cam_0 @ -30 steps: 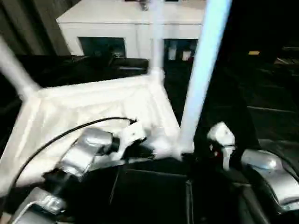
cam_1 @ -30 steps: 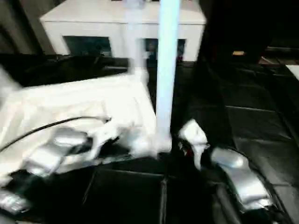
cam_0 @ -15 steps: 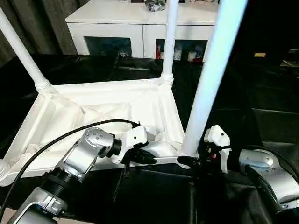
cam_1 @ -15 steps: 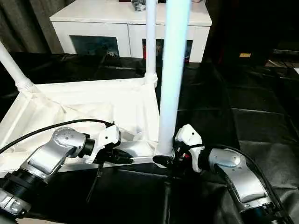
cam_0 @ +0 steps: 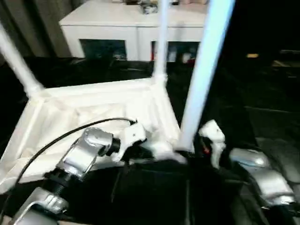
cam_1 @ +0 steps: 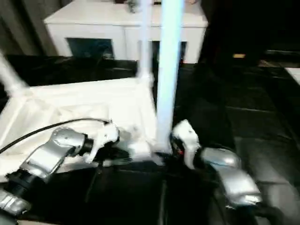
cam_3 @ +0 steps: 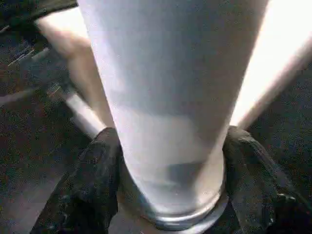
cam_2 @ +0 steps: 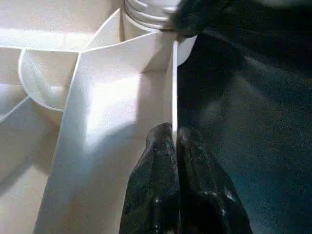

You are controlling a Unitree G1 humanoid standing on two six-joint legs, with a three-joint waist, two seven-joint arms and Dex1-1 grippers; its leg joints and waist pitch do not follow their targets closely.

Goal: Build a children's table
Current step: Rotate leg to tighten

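1. Gripping the near leg (cam_3: 165, 112) low down, my right pincer (cam_3: 168, 195) has one black finger (cam_3: 95, 180) on each side of the tube, just above the threaded collar where it enters its corner socket. In the head view the right pincer (cam_0: 206, 140) sits at the near right corner of the tabletop (cam_0: 93, 112).

2. My left pincer (cam_2: 174, 146) is closed, its two fingers pinched on the thin outer wall of the tabletop, close to that same corner socket. In the head view it (cam_0: 140, 149) is on the tabletop's near edge, just beside the leg.

3. The tabletop lies upside down on the dark bench (cam_1: 243, 108), ribs up. A far-right leg (cam_0: 161, 42) and a far-left leg (cam_0: 14, 58) stand upright in their sockets beyond the near leg.

4. Handling, as I judge it: the tube looks hollow, light, smooth and stiff, so it may slip round inside the fingers when twisted. Holding low by the collar keeps the long top from levering against me.

5. The tabletop seems light enough to skid or spin, and its rim wall is thin and may flex. I would keep it braced near the corner, where ribs meet.

6. The white cabinet (cam_1: 93, 28) stands behind the tabletop, well apart.
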